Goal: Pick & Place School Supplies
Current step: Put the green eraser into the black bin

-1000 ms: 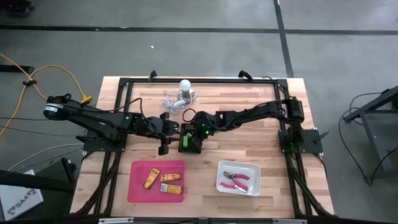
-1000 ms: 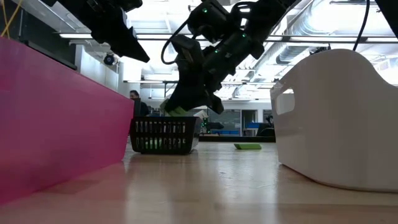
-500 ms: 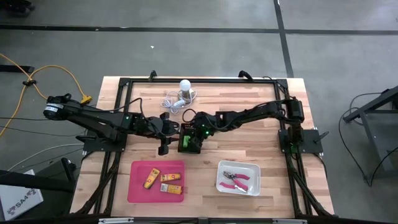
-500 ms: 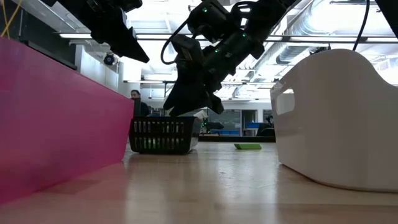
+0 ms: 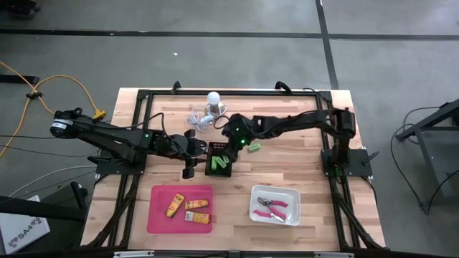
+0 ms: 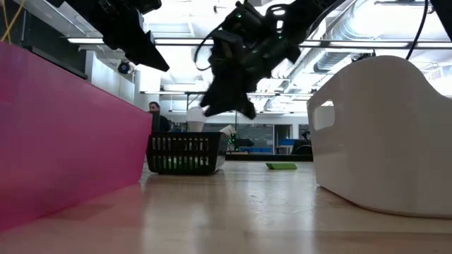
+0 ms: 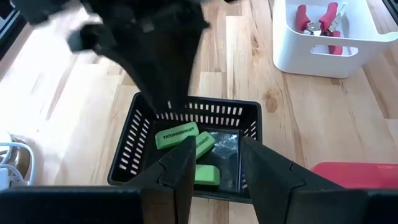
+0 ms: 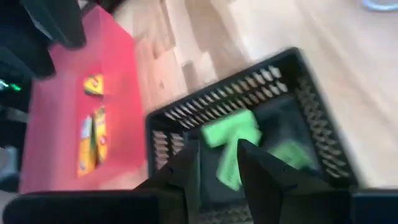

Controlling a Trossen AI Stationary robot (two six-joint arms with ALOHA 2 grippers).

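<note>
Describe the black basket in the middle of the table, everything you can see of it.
The black basket is a small rectangular bin of dark plastic with slotted, ribbed walls and an open top. It stands upright on the wooden table, between the two arms and behind the pink tray. Inside lie three short bright-green pieces, loosely overlapping on its floor. A fourth green piece lies outside on the table. Neither gripper touches the basket; the left gripper hovers beside it.

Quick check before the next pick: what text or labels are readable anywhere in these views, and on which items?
green piece in the black basket: dark lettering, too blurred to read.
yellow-orange pieces on the pink tray: printed markings, too small to read.
white sign on the floor: dark lettering, not legible.
Nothing else carries readable text.
</note>
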